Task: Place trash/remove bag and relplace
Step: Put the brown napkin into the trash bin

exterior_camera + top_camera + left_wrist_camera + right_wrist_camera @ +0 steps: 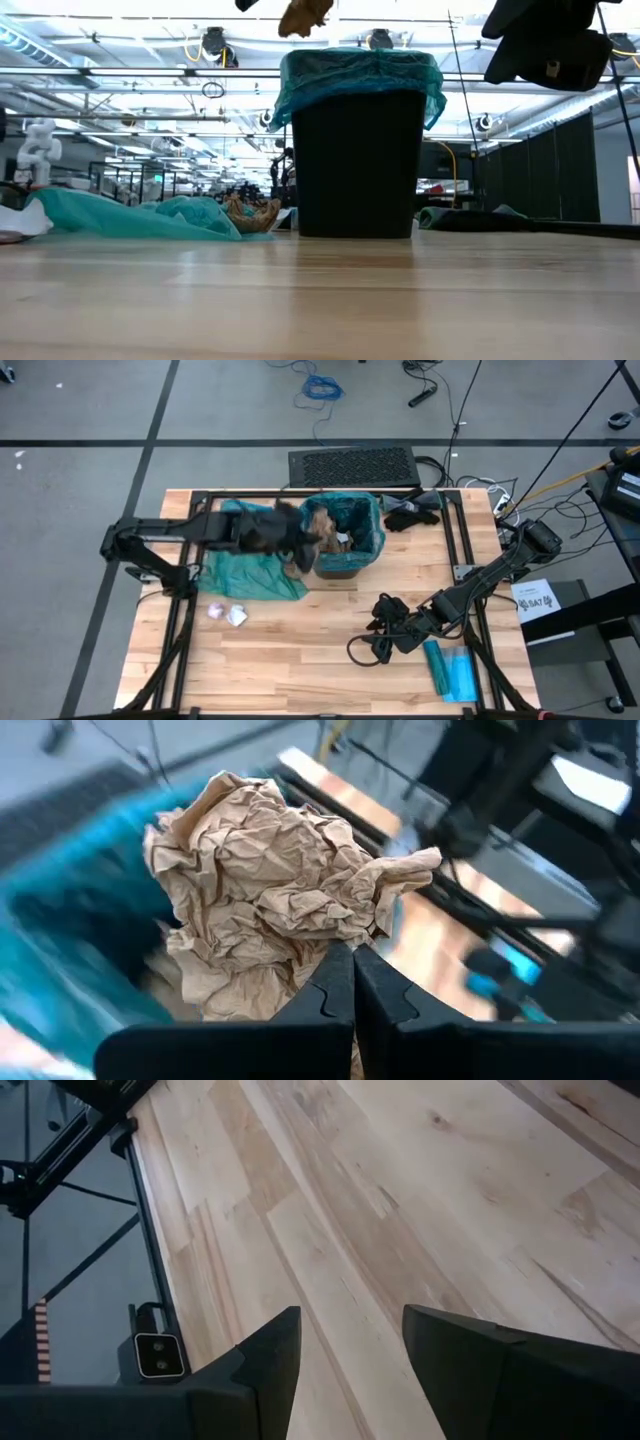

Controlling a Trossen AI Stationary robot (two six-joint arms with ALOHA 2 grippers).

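My left gripper (312,528) reaches in from the table's left and is shut on a crumpled brown paper wad (270,890). It holds the wad over the left rim of the black bin (345,545), which is lined with a teal bag (360,75). More wads lie inside the bin. Two pale wads (228,612) rest on the table, and a brown one (250,212) lies against a loose teal bag (250,575). My right gripper (380,625) hovers open over bare wood (350,1230), near the table's near-right part. My left gripper pinches the brown paper wad between its two fingers at a crumpled fold on the wad's edge (335,935). It comes from the table's left. The wad is lifted clear and sits just above the bin's top (305,15), bulging out ahead of the fingertips.
A black glove-like cloth (410,515) lies right of the bin by the far edge. A flat blue packet (450,670) sits at the near right. A black frame rail (460,550) borders the wood. Bare wood lies in front of the bin.
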